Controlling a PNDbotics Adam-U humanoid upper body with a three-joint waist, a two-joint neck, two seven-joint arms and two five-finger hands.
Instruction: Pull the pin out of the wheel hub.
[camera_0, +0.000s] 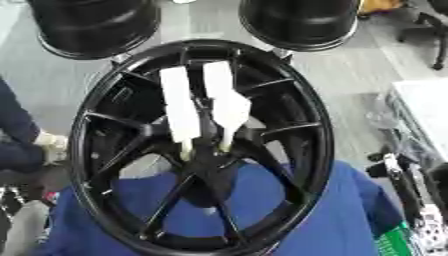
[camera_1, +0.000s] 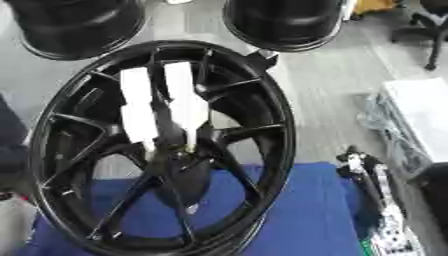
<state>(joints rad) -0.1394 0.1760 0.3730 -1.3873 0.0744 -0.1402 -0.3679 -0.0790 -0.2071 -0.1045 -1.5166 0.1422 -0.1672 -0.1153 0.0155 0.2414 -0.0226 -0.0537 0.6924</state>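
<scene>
Left eye view: black wheel (camera_0: 203, 145) upright on blue cloth (camera_0: 332, 210); right hand (camera_1: 372, 200) at lower right, fingers unreadable. Pin not discernible. Risk: wheel tipping when pulled.

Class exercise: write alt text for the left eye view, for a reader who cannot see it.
A large black spoked wheel stands tilted over a blue cloth, with two white tapered pieces reaching down to its hub. Two black cylinders sit behind it; a robot hand is visible at the lower right.
</scene>
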